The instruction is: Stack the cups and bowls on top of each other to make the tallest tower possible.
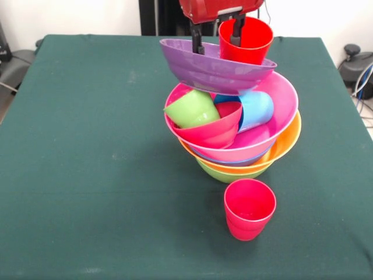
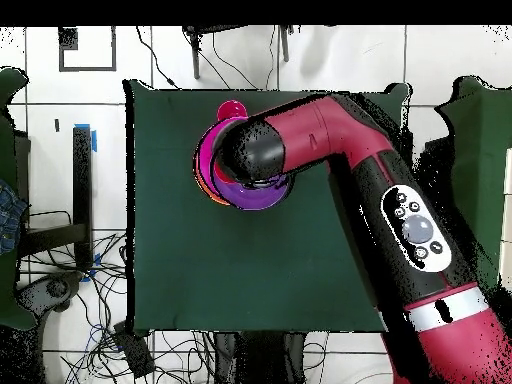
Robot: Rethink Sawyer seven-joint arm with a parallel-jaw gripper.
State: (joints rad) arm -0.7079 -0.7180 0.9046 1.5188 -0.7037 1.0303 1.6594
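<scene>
The tower stands mid-table: lime green bowl lowest, then the orange, blue and wide pink bowl. Inside the pink bowl lie a tilted small red bowl, a lime green cup and a sky blue cup, both on their sides. The purple bowl rests tilted on top, with a red cup upright in it. My gripper is open above. One finger is at the purple bowl's rim, the other at the red cup. A second red cup stands on the table in front.
The table has a dark green cloth. In the overhead view my arm covers most of the tower. Only the purple bowl, a pink rim, a thin orange edge and the loose red cup show. Cables lie on the floor around.
</scene>
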